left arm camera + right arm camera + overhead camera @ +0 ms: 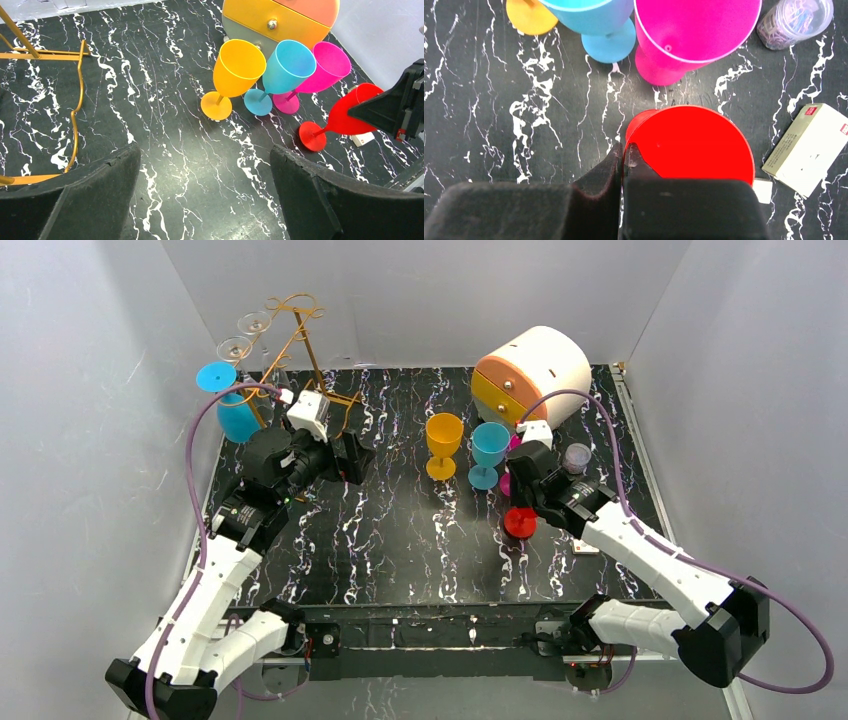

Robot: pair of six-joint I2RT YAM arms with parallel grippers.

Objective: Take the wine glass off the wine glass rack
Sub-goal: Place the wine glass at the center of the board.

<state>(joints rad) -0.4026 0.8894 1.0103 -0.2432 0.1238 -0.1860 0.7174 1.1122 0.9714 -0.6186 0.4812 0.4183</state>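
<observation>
One red wine glass (694, 140), tilted beside three standing glasses (287, 65), is pinched at its rim by the right tool (624, 155), probably to settle it on the surface (400, 540), while the left tool (204, 155) gapes wide near the far-left wine glass rack (300, 340), where a blue glass (238, 418) hangs inverted.

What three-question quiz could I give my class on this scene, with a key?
1. True or false: the left arm's fingers are shut on a glass.
2. Which glass do the right arm's fingers pinch by its rim? A orange, B red, C pink.
3. Fill in: one blue glass hangs upside down from the wine glass ____.
Key: 1 false, they stand open and empty. 2 B, the red glass. 3 rack.
</observation>
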